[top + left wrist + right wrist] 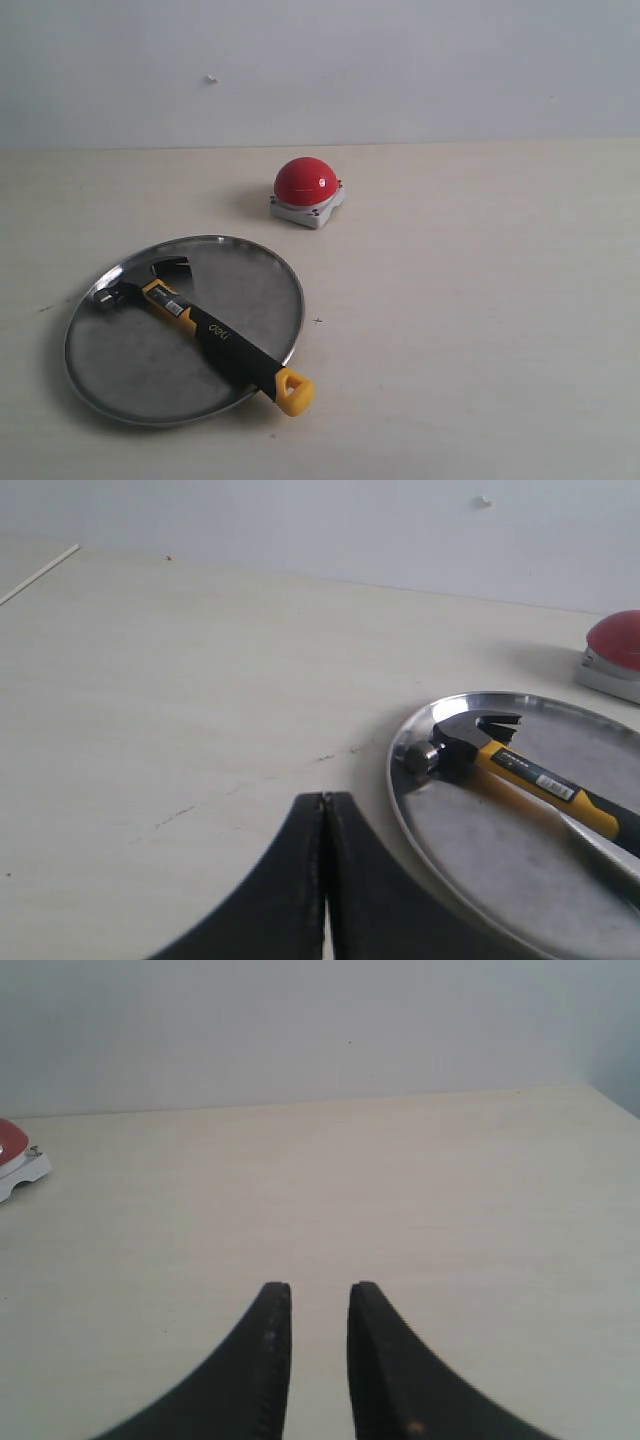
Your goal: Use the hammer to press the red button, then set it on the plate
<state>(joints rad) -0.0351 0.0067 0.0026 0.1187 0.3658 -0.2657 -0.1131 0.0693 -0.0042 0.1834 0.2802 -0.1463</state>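
The hammer (205, 333) lies across the silver plate (120, 385), dark head at the plate's far left, yellow looped end (294, 391) overhanging the near right rim. The red button (306, 182) sits on its grey base beyond the plate. Neither arm shows in the exterior view. In the left wrist view my left gripper (324, 798) is shut and empty over bare table, just beside the plate (470, 880) with the hammer (520, 775); the red button (618, 640) is at the edge. My right gripper (320, 1288) is open and empty, far from the red button (10, 1140).
A pale wooden table (480, 300) runs back to a plain white wall (400, 60). Small dark scuffs mark the tabletop near the plate (175, 817).
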